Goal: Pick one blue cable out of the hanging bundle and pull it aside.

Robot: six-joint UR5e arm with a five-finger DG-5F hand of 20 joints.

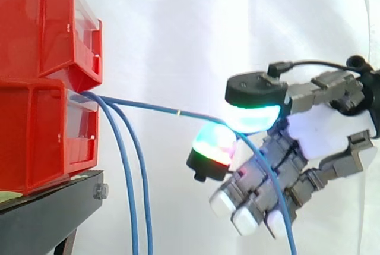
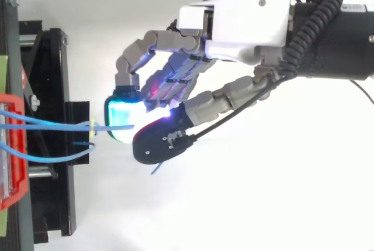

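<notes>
Pinching 1 of 3 blue cables point(image 1: 154, 108)

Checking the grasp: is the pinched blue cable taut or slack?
Taut: the thin blue cable runs straight from red plastic bin to hand.

The side view looks level across the work from close by, with the red bins point(image 1: 41, 82) at its left and the white curtain point(image 1: 196, 29) behind. The top view looks straight down, equally close. Both share the bins' front, the blue cable point(image 1: 148, 107) and the hand point(image 2: 245, 26).
</notes>
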